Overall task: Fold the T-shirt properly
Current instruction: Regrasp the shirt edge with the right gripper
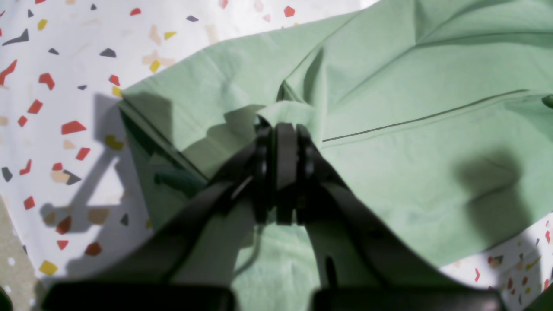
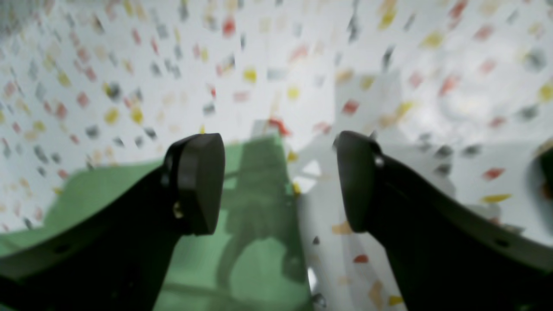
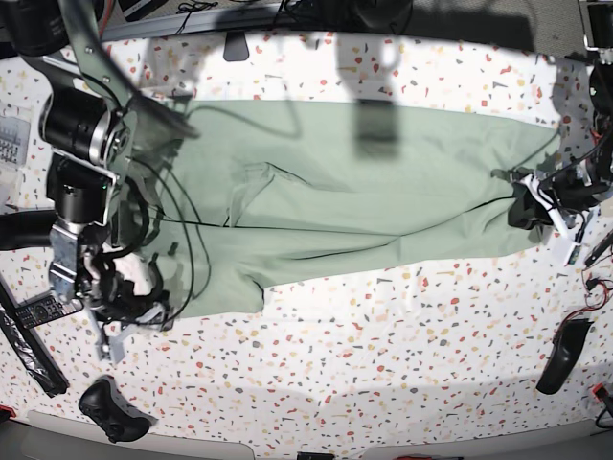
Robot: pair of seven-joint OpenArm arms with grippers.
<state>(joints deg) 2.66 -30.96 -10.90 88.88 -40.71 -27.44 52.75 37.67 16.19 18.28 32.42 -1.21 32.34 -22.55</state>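
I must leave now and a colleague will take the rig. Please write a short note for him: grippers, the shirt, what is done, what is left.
Left gripper: shut on a pinch of the T-shirt, at the shirt's end on the right of the base view.
Right gripper: open, empty, above the shirt's edge at the other end, over the speckled table.
T-shirt: lies long across the table, apparently folded once lengthwise, with some wrinkles.
Done: what looks like the first lengthwise fold.
Left: grip the free end again, fold it across, smooth it.
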